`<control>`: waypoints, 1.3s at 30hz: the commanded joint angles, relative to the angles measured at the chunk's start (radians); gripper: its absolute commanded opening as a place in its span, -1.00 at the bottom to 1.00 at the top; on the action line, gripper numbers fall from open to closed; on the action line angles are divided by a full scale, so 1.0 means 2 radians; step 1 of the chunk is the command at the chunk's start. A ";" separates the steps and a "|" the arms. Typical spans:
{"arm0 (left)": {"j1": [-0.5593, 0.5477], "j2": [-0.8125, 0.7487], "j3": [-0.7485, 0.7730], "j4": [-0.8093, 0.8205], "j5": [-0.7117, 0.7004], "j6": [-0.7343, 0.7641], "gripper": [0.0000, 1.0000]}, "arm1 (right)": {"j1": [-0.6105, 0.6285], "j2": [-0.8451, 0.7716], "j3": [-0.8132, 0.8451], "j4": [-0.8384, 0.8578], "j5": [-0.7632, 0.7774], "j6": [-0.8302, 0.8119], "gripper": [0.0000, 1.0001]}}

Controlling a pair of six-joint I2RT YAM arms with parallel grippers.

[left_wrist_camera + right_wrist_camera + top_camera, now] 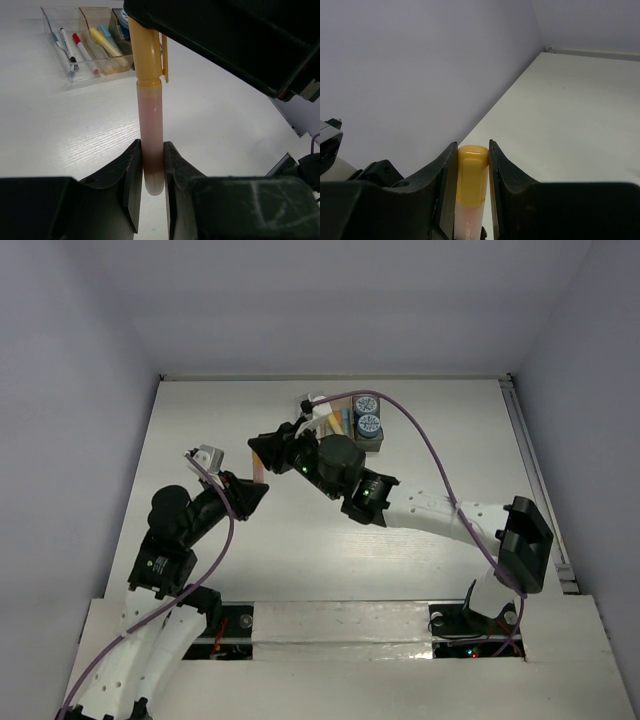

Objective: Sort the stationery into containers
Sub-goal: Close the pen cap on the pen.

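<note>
Grip on the marker (150,115) is double: the left gripper (152,167) is clenched on the pale pink barrel near its rounded butt, jaws narrowed to the barrel's width and touching it on both sides. The right gripper (472,160) is clamped just as closely on the orange cap. The marker hangs above the table (60,135) between the two, left of centre and well short of the bins (50,22). Its long axis stands roughly upright, across the left jaws, butt down at the jaws and cap up. Exactly how far it tilts I cannot tell. The right gripper's black body fills the upper right of the left wrist view and hides most of the dark bin. From above, the right arm (430,510) crosses the table's middle and its wrist overlaps the bins' near edge. In the clear bin lie thin pens (66,46), in the orange one a yellow marker (102,41) and a blue marker (107,35) — two rolls (369,426) sit in the dark one. Beyond the right jaws lie the table and the grey wall (395,65).
</note>
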 commanded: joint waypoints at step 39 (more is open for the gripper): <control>0.030 0.036 0.067 0.064 -0.060 -0.003 -1.00 | 0.136 0.035 -0.220 0.053 -0.086 0.188 -1.00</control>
